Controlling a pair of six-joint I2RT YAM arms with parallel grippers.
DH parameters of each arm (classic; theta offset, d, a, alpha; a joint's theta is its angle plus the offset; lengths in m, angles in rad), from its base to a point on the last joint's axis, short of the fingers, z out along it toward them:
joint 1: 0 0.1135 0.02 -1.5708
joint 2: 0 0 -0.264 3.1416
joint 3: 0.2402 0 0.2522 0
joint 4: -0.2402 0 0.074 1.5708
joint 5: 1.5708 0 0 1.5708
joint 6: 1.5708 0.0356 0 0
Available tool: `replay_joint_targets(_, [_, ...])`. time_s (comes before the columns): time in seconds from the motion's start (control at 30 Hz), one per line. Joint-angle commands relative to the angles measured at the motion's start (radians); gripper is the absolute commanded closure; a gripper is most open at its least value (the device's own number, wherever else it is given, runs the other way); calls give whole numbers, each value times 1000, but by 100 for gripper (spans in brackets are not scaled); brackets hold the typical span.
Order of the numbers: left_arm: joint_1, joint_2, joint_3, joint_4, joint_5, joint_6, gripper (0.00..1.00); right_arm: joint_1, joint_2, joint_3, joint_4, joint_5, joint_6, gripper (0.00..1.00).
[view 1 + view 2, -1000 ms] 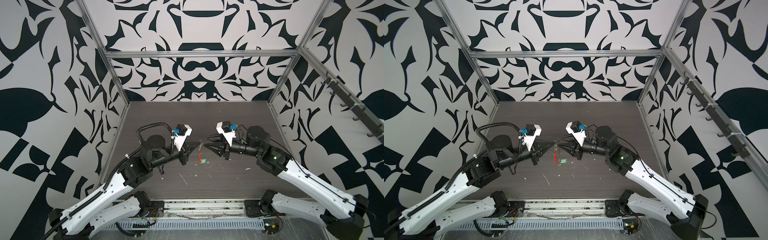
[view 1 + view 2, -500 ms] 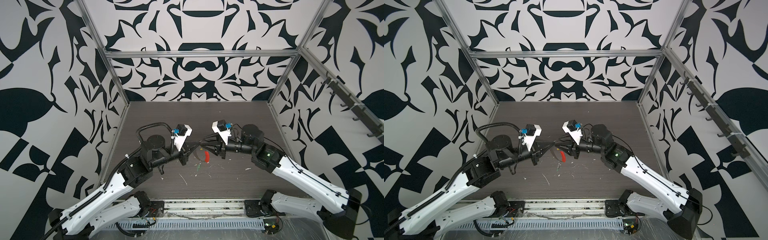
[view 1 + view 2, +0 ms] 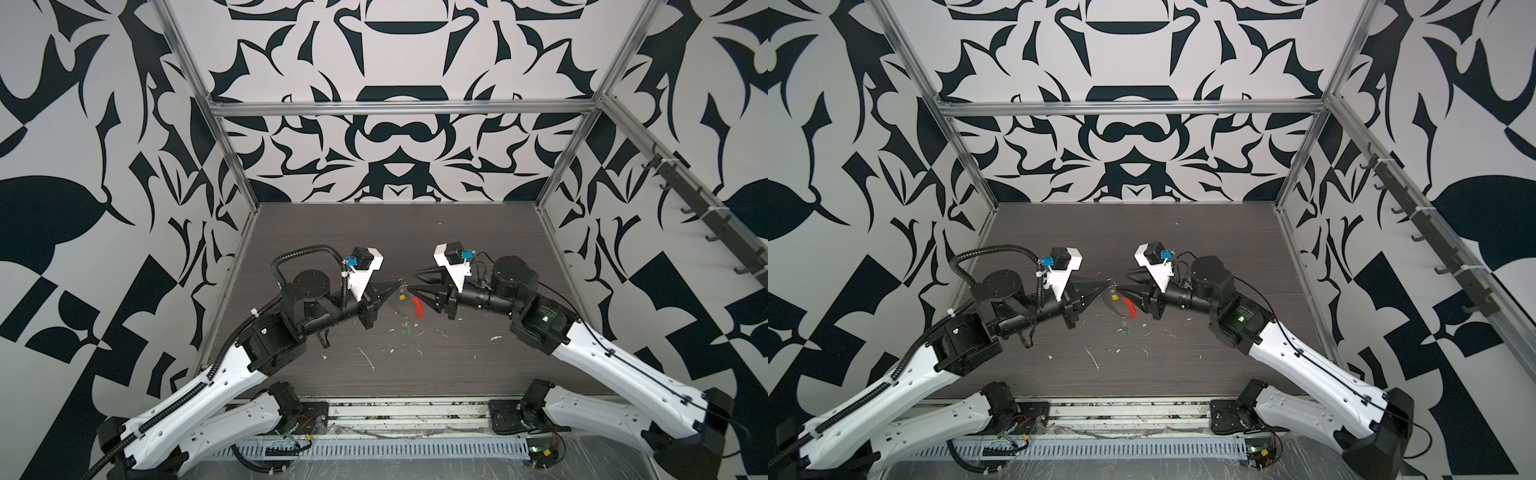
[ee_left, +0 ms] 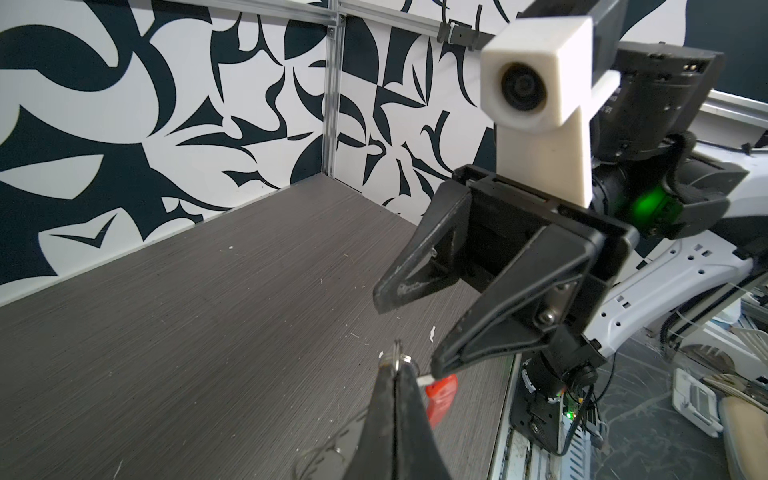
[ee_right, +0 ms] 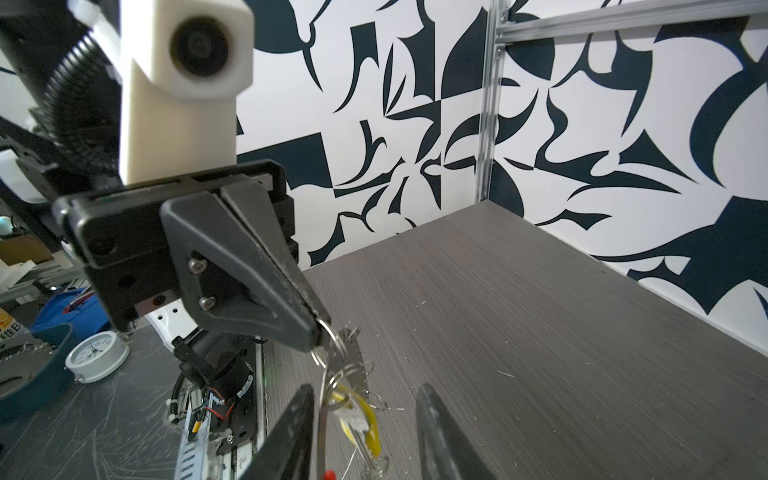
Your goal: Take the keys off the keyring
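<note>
Keyring (image 5: 356, 365), left hand (image 5: 318, 332) pinching, right hand (image 4: 411, 332) parted

We read nothing for certain: a cropped label (image 5: 8, 330) shows partial characters, and the white dial's (image 5: 97, 356) numerals are too small.

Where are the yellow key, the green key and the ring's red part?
yellow key (image 5: 371, 428): right wrist view, its yellow edge.
green key (image 3: 405, 331): a top view, its green body.
keyring (image 3: 418, 308): a top view, its red arc's middle.
</note>
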Motion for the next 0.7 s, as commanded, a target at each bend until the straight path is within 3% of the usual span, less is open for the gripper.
replay_joint_targets(0.0, [-2, -24, -13, 58, -8, -13, 100, -4, -10, 3, 65, -10, 24, 55])
replay_joint_targets(0.37, [-2, -38, -22, 51, 7, -19, 100, -66, 64, 24, 163, -297, 148, 55])
replay_joint_targets(0.67, [-2, -53, -47, 98, 25, -37, 100, -66, 106, 35, 177, -300, 165, 57])
